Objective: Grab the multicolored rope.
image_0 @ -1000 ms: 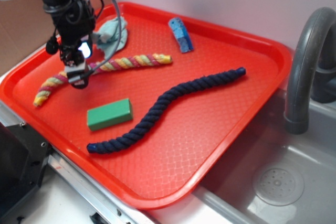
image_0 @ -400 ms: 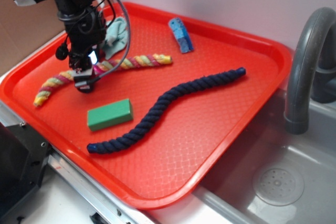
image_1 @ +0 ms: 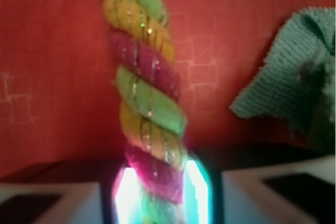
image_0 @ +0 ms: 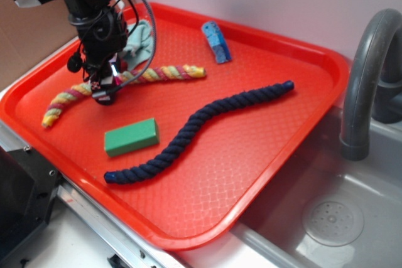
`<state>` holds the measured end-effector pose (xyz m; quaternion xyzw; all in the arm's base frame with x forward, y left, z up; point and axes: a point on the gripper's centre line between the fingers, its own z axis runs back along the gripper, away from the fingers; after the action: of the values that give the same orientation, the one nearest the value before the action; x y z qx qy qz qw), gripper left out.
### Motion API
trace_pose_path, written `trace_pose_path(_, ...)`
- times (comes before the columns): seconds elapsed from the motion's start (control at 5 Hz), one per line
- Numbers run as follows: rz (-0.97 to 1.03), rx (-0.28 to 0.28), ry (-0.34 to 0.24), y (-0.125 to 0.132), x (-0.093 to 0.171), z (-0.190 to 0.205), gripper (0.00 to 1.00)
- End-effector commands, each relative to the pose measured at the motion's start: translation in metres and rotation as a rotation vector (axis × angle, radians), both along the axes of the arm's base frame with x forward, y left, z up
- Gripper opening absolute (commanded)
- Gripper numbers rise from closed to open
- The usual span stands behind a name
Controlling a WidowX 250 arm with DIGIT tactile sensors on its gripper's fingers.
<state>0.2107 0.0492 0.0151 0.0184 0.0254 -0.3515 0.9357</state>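
Rope: multicolored rope point(image_0: 125, 81) lies left-centre of frame on the red tray point(image_0: 264, 155), running from lower left up toward centre; wrist view shows it point(image_1: 147, 103) rising straight up mid-frame, yellow/pink/green strands.
Gripper: gripper point(image_0: 103, 90) upper left of ext. view, low over the rope's middle.
Fingers state: fingers point(image_1: 195, 192) sit either side of the rope at bottom of wrist view, pressing its flanks; looks clamped on the rope, though blur keeps this a judgement.
Step in hand: securing the pinch. To do well: keep rope centred betw. both pads, squeeze firm since cotton is soft & compresses, then lift straight up, slowly, so ends trail w/o snagging.
Watch for: teal cloth point(image_0: 139, 41) just behind gripper, right side in wrist view point(image_1: 283, 77); don't catch it. Green block point(image_0: 130, 136) near, below in frame. Navy rope point(image_0: 201, 130) well apart, not the target.
Vs earlier: 1 s ago gripper was further left along rope; it has shifted right & slightly down-frame. Rope's left end looks nudged a bit; other items unchanged.
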Motion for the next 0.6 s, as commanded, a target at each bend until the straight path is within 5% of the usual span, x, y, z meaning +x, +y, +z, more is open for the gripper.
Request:
trace_pose_path(0.0, 0.19, 0.079, -0.07, -0.004, 0.004, 0.066, 0.0)
trace_pose_path(0.2, 0.424, 0.088, -0.09, -0.013, -0.005, 0.116, 0.0)
trace_pose_path(0.4, 0.639, -0.001, -0.152, -0.03, -0.011, 0.166, 0.0)
